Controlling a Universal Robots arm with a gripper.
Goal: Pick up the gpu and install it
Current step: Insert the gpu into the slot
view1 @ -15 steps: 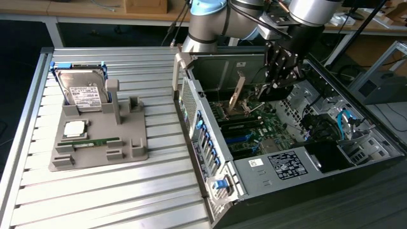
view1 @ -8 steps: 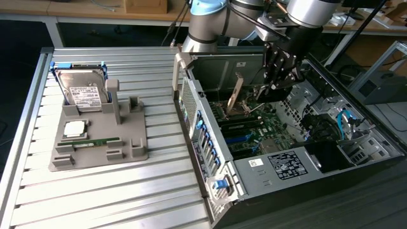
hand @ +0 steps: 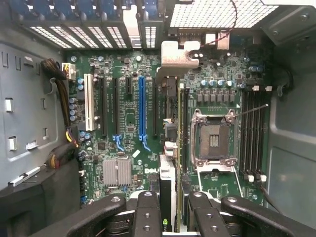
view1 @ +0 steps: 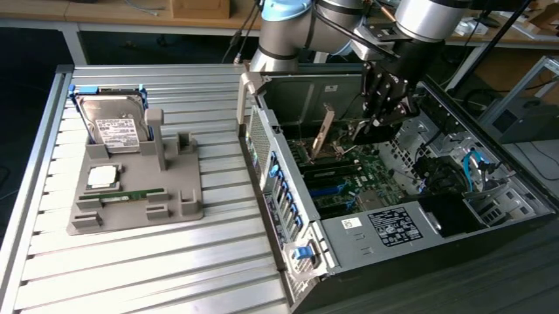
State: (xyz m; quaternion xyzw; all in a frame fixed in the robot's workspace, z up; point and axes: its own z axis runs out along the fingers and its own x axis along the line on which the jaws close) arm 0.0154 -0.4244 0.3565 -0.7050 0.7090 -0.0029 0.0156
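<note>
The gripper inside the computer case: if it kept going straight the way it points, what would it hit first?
The gripper holds the gpu edge-on, pointing at the motherboard. The card's lower edge would probably meet the board's slots first, seemingly beside the blue slot, though depth is hard to judge.

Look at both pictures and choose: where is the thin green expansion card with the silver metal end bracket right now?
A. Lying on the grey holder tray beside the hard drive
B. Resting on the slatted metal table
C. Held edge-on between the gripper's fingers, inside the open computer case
C: the thin green expansion card with the silver metal end bracket stands edge-on in the gripper, above the motherboard inside the open computer case.
</note>
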